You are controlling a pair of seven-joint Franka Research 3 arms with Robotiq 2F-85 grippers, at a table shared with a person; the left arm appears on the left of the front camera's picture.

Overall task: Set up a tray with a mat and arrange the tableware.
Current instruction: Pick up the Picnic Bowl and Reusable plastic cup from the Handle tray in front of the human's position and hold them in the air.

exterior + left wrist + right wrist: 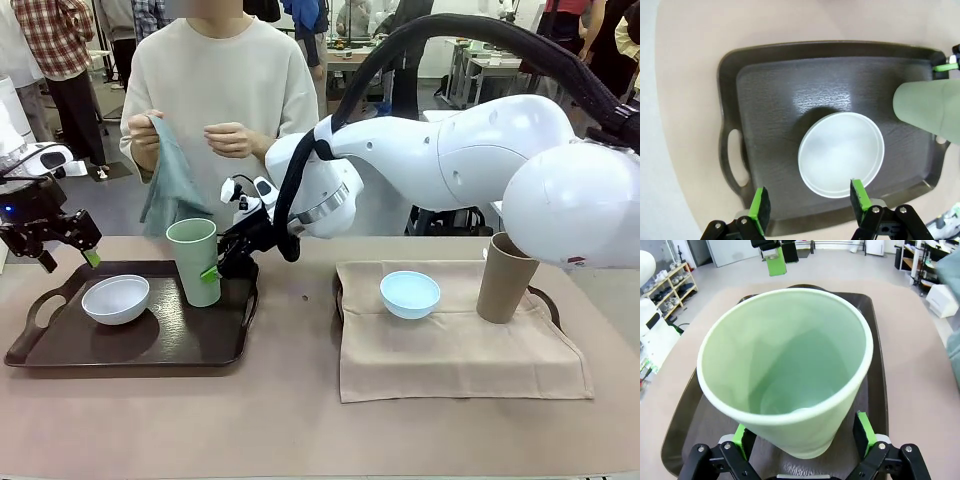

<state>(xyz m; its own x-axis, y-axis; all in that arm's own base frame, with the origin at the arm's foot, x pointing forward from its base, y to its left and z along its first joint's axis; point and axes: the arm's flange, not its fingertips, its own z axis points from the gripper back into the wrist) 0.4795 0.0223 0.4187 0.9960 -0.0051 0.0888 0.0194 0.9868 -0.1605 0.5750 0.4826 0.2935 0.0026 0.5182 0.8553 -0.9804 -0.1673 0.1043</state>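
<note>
Your right pincer (804,437) stood wide around the light green tumbler (195,260) on the dark tray's (60,345) right half, your left pincer (810,199) wide above the white bowl (116,298) there. An off-centre squeeze could tip the tumbler.

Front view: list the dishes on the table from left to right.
white bowl → green cup → pale blue bowl → brown cup
</note>
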